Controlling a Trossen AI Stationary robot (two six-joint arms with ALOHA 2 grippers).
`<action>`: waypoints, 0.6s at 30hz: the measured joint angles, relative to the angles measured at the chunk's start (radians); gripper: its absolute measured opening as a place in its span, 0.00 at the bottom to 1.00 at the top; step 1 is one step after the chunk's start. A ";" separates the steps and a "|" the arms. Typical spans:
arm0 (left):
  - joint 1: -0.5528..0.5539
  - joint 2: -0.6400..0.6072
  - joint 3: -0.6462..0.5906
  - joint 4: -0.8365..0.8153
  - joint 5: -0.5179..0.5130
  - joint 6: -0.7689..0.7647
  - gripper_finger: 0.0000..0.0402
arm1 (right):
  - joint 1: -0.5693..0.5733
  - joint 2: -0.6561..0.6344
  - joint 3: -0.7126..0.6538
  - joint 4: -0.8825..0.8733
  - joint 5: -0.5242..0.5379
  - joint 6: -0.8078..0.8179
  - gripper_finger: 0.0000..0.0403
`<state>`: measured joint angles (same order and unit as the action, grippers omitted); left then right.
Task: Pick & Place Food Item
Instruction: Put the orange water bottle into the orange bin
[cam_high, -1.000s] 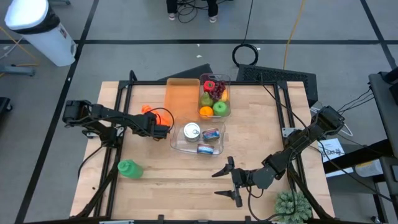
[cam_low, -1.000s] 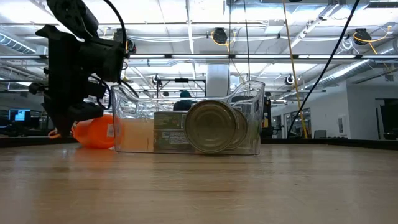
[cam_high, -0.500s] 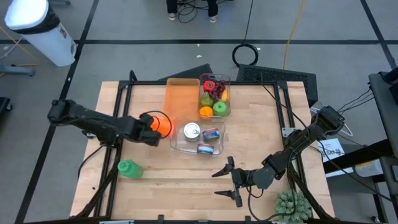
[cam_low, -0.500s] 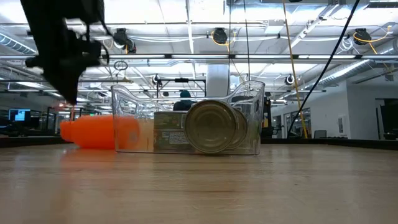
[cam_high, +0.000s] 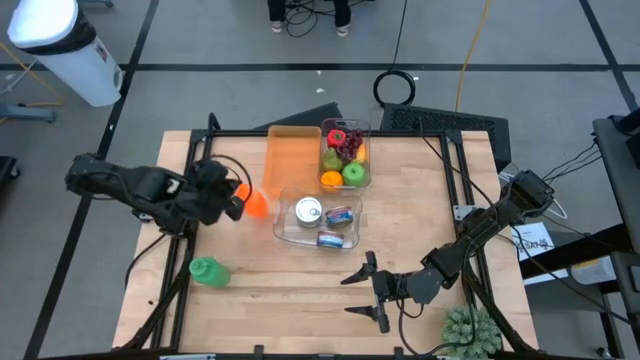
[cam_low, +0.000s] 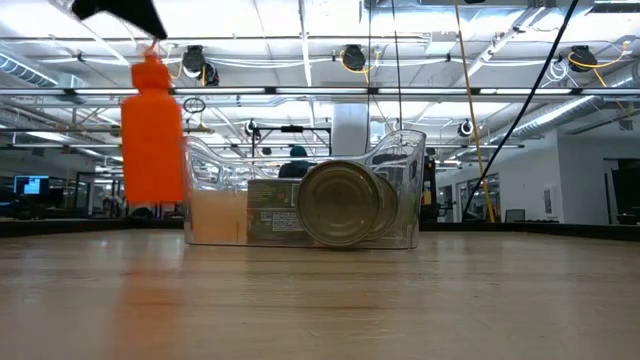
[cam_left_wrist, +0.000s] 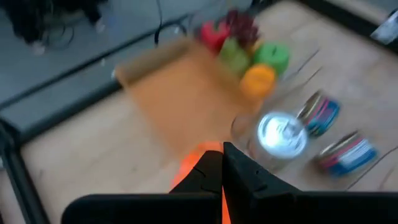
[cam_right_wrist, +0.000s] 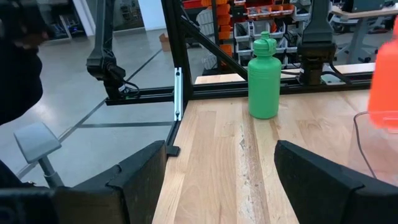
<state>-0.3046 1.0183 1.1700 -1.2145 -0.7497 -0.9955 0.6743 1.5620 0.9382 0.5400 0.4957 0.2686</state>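
An orange bottle (cam_low: 153, 135) hangs upright above the table, left of a clear bin (cam_high: 318, 222) that holds cans. My left gripper (cam_high: 236, 197) is shut on it; from overhead only its orange body (cam_high: 256, 204) shows past the fingers. My right gripper (cam_high: 365, 290) stands open near the table's front edge, with nothing between its fingers (cam_right_wrist: 142, 174). A green bottle (cam_high: 205, 270) stands upright on its base at the front left. My left gripper pinches the orange bottle at its top end, by the cap (cam_low: 150, 66), between its two shut fingers (cam_left_wrist: 239, 171). The fingers come slanting down from the table's left side. The bottle hangs upright below them, its bottom lifted clear of the table.
A second clear bin (cam_high: 345, 155) with fruit and an orange tray (cam_high: 292, 160) sit at the back centre. A green spiky plant (cam_high: 470, 335) sits at the front right corner. A black frame (cam_high: 200, 150) borders the table. Bare wood lies at the front centre.
My left gripper has risen and drawn back toward the table's left edge, tipping from pointing down to a slant. The orange bottle, which lay on its side on the table beside the can bin, has swung upright and is lifted clear.
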 joint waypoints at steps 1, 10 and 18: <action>0.000 0.000 0.027 0.004 -0.013 0.030 0.00 | 0.000 0.000 0.000 0.000 0.000 0.000 0.70; 0.069 0.003 0.150 0.235 -0.038 0.378 0.00 | -0.001 0.000 0.000 0.005 0.005 -0.025 0.70; 0.253 0.031 0.150 0.396 0.050 0.582 0.00 | -0.008 0.000 0.000 0.017 0.009 -0.060 0.70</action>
<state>-0.0521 1.0496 1.3197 -0.8189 -0.6997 -0.4132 0.6658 1.5616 0.9382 0.5573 0.5044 0.2083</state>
